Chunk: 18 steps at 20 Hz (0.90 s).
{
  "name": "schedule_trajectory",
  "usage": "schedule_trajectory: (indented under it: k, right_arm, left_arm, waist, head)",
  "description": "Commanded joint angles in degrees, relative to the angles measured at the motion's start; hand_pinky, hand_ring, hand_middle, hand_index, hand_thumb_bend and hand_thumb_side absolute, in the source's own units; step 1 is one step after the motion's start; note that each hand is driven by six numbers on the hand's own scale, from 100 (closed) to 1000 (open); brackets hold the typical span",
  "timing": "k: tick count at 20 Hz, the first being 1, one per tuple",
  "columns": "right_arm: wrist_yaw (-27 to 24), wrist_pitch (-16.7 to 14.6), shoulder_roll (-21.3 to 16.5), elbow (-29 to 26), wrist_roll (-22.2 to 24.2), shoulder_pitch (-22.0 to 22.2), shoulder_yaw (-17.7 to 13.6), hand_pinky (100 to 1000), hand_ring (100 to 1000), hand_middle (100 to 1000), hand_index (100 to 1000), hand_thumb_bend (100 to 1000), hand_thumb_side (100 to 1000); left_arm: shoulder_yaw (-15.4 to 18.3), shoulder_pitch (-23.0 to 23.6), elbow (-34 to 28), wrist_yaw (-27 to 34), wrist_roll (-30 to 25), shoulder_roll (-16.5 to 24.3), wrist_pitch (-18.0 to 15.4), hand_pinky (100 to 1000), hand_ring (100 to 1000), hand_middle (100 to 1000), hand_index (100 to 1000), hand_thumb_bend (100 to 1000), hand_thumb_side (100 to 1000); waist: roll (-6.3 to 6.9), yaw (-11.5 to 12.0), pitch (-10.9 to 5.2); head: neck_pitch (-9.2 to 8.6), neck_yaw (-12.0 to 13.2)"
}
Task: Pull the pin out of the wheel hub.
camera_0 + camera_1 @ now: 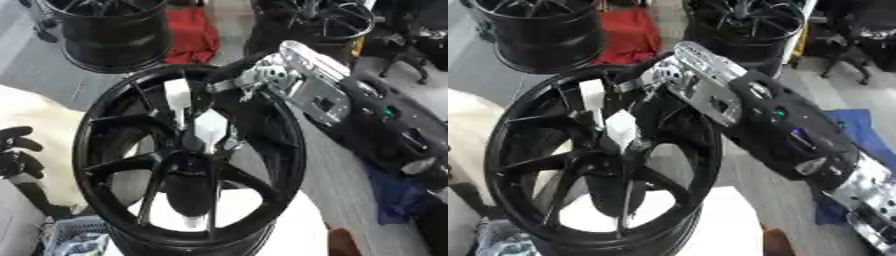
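Reaching in from upper right, the right arm (pixel 350 105) is seen over the black hub (pixel 188 160), which stands tilted on a white surface (pixel 297 230). Right hand (pixel 262 80) is at the hub's upper rim, silver parts visible; whether fingers are curled or straight can't be told, mostly hidden behind rim/spokes. Two white pins are seen inside the hub: one (pixel 178 97) near the upper spokes, one (pixel 210 127) just above the centre. Contact btw hand and pins can't be told. Left hand (pixel 17 150) is seen at the left edge, fingers relaxed, holding nothing, well apart from hub. Two more black wheels (pixel 114 30) sit behind, red cloth (pixel 192 32) btw them.
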Motion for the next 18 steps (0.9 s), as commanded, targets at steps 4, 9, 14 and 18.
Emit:
schedule_trajectory:
  k: [4, 9, 14, 18]
  right_arm:
    - [1.7, -1.1, 0.2, 0.8, 0.0, -0.6, -1.0, 952, 899, 784, 846, 513, 288]
    - [2.7, -1.4, 0.5, 0.9, 0.0, -0.6, -1.7, 944, 882, 752, 814, 487, 257]
    - [3.3, -1.7, 0.8, 0.3, 0.0, -0.6, -2.2, 933, 858, 701, 768, 452, 227]
    - [3.6, -1.8, 1.0, -0.2, 0.0, -0.7, -2.4, 926, 842, 662, 736, 431, 215]
  left_arm:
    - [0.2, -0.7, -1.2, 0.3, -0.2, 0.4, 0.4, 581, 573, 651, 863, 100, 898]
    - [0.2, -0.7, -1.1, 0.2, -0.2, 0.4, 0.4, 581, 573, 651, 863, 100, 898]
    - [0.3, -0.7, -1.1, 0.2, -0.2, 0.3, 0.3, 581, 572, 650, 863, 100, 898]
    - [0.2, -0.7, -1.1, 0.3, -0.2, 0.3, 0.3, 581, 572, 650, 863, 100, 898]
  waist:
    - [0.54, 0.1, -0.31]
    - [0.56, 0.1, -0.24]
    - [0.59, 0.1, -0.20]
    - [0.59, 0.1, -0.21]
  head:
    - [-0.50, -0.2]
    - [-0.47, -0.2]
    - [-0.45, -0.2]
    - [-0.48, -0.3]
